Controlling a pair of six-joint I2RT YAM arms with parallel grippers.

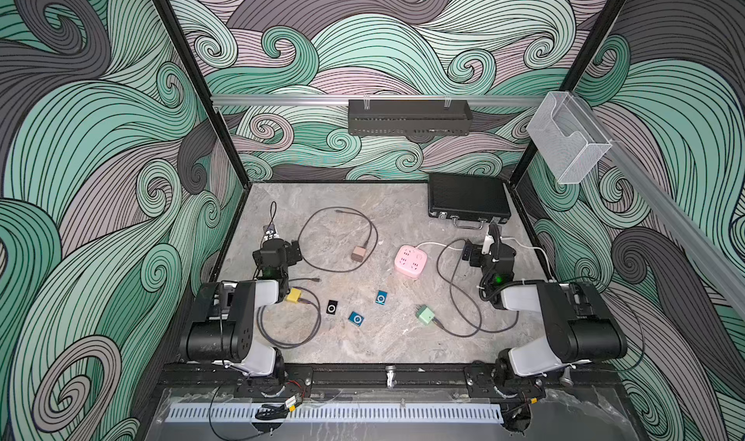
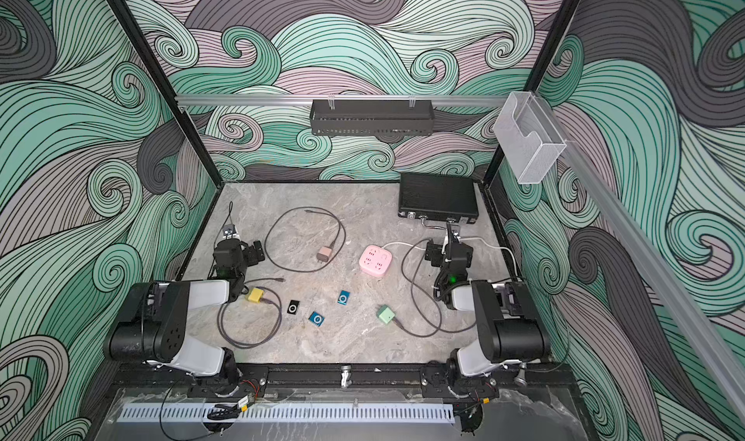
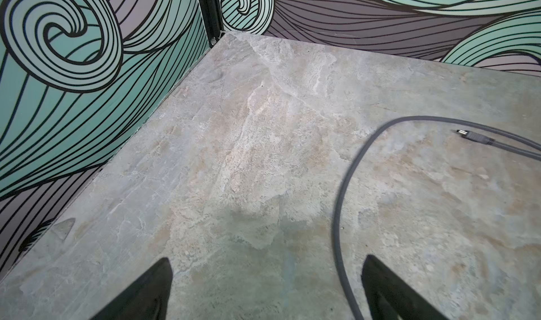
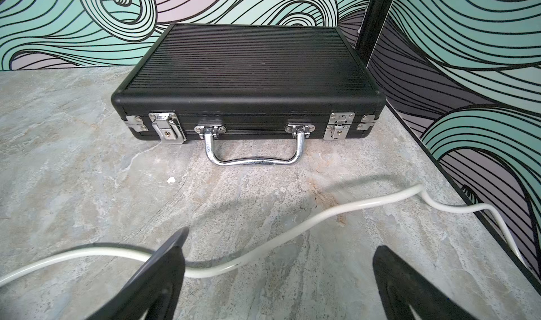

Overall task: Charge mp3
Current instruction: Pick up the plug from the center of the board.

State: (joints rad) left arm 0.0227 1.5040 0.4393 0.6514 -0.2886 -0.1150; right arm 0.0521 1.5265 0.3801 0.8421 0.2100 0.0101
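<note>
My left pincer [image 3: 268, 258] and right pincer [image 4: 282, 239] both stand wide and empty. The black mp3 player [image 1: 332, 308] and the blue mp3 players [image 1: 356, 318] lie apart from the pink power strip [image 1: 410, 259], on its near side. My fear is that the loose grey cable [image 3: 336, 210] snags a finger and drags its charger.

Robot lab test cell, not a home: swirl-print wall panels [image 1: 363, 35] on black frame posts [image 1: 194, 72] box in a stone-look tabletop [image 1: 363, 350]. Alu rail [image 1: 282, 100] w/ black tray [image 1: 409, 116] sits high beyond left gripper [image 3: 268, 258] & right gripper [image 4: 281, 239]; arm mounts [image 1: 262, 368] bolted behind them.
</note>
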